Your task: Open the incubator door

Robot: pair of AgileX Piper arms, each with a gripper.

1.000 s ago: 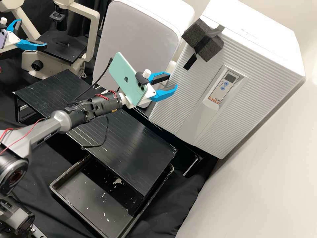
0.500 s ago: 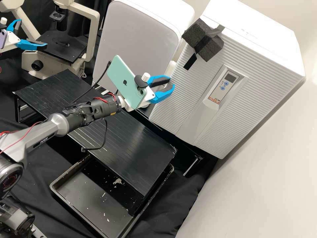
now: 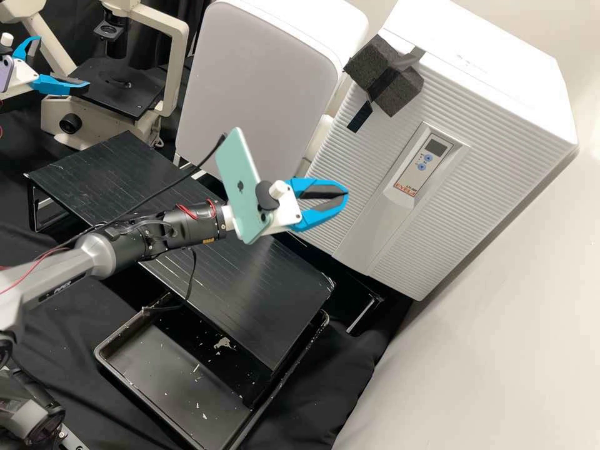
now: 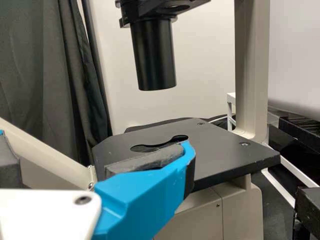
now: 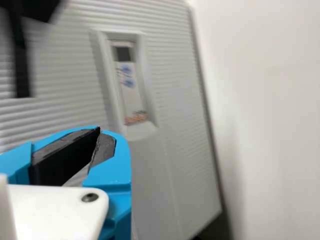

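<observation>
1. Where the white box-shaped incubator (image 3: 487, 72) stands, its ribbed white door (image 3: 437, 231) is closed, a dark grey foam block (image 3: 398, 90) at one upper corner.
2. Right gripper (image 3: 347, 193), white with bright blue fingers: tips clenched together, before the door in high view; contact, cannot tell.
3. Left gripper (image 3: 64, 61), same colours: fingers spread apart, near the flat black stage (image 3: 119, 100) of the cream metal microscope (image 3: 177, 59).

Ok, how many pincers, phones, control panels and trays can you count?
Pincers: 2, left pincer and right pincer
Smartphones: 2, mint-green smartphone and purple smartphone
Incubator control panel: 1
Black tray: 1
Total: 6
</observation>
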